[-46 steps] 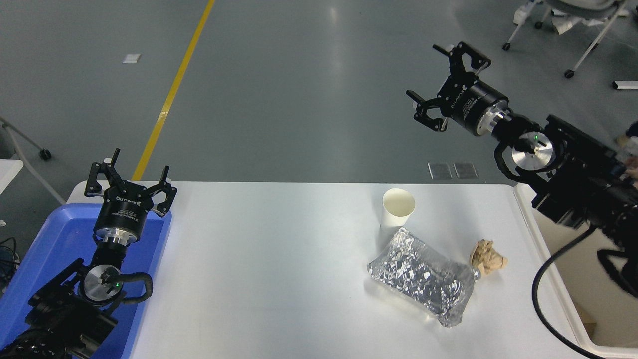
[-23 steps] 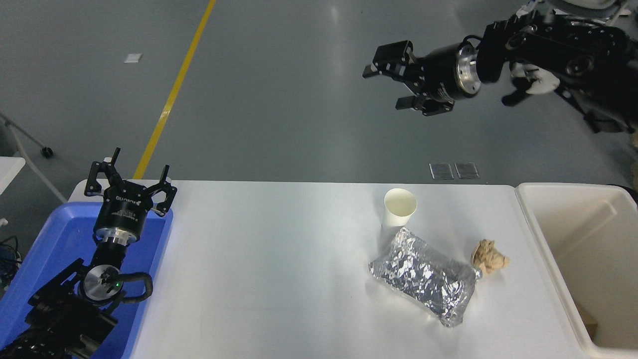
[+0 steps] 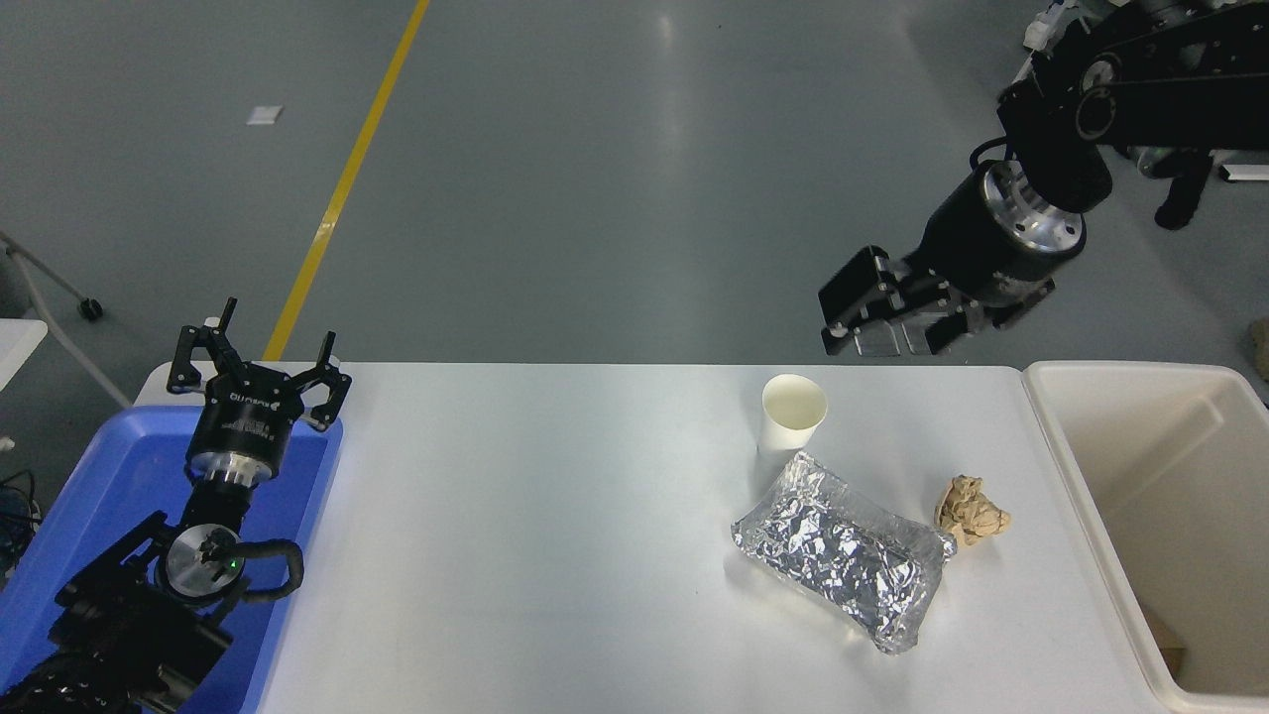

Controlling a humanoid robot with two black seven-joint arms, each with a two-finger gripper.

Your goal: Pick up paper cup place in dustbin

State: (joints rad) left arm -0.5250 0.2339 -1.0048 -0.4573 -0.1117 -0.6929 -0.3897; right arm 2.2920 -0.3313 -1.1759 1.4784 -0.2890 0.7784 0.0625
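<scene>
The right claw [image 3: 887,322] has moved sideways toward the paper cup [image 3: 792,414], still high above the table, fingers apart and empty; the grasp is not yet made.

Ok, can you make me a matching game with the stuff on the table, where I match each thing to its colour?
Things:
1. paper cup
2. foil pouch
3. crumpled paper ball
4. tray

Colours:
A. blue
B. brown
C. white
D. shiny silver

Right pairs: 1-C, 2-D, 3-B, 4-A.
</scene>
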